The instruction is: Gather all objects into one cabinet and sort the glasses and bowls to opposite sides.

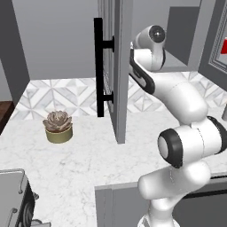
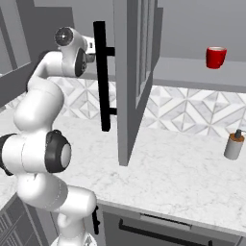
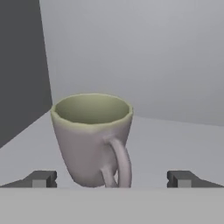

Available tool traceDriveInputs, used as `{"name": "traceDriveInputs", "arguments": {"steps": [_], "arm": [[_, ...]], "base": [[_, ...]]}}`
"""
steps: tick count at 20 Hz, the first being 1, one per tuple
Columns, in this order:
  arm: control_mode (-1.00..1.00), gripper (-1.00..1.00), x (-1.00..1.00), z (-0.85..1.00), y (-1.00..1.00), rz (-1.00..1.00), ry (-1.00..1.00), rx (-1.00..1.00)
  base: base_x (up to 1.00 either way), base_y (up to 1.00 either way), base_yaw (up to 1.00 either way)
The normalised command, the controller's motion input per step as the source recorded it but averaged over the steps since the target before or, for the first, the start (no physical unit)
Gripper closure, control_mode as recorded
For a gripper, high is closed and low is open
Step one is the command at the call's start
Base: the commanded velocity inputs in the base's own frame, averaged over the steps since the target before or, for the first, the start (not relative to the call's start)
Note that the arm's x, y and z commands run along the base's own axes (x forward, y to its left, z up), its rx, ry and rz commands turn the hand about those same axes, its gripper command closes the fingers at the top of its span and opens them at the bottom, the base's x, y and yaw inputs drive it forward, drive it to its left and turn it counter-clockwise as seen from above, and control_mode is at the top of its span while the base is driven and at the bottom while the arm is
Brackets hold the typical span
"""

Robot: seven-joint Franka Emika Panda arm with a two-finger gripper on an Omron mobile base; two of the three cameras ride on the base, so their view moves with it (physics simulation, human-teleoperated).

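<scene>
My gripper is spread wide and holds nothing. The two fingertips stand well apart, short of the grey cup, which sits upright on the shelf ahead of me, close in, its handle turned toward me. The cup is still ahead of my fingertips, a little to the left, and they are not touching it, as far as I can see.

So I judge the step in hand is the pick-up of this cup. Next I need to ease forward a little so the fingertips bracket the body rather than the handle, then close. The handle facing me could catch a finger or turn the cup, so I should come in level and centred.

Further out, my arm reaches up past the open door with its black handle into the cabinet. The red cup stands on the shelf far to the right, beyond the door. Down on the counter are a soap bottle at right and a succulent at left.
</scene>
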Motion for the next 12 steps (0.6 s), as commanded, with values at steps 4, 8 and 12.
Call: {"name": "traceDriveInputs", "arguments": {"steps": [4, 8, 12], "arm": [[-1.00, -1.00, 0.12, 0.00, 0.00, 0.00, 0.00, 0.00], [-1.00, -1.00, 0.01, 0.00, 0.00, 0.00, 0.00, 0.00], [-1.00, -1.00, 0.07, -0.05, 0.00, 0.03, 0.01, 0.00]], "base": [[0.00, 0.00, 0.00], [0.00, 0.00, 0.00], [0.00, 0.00, 0.00]]}}
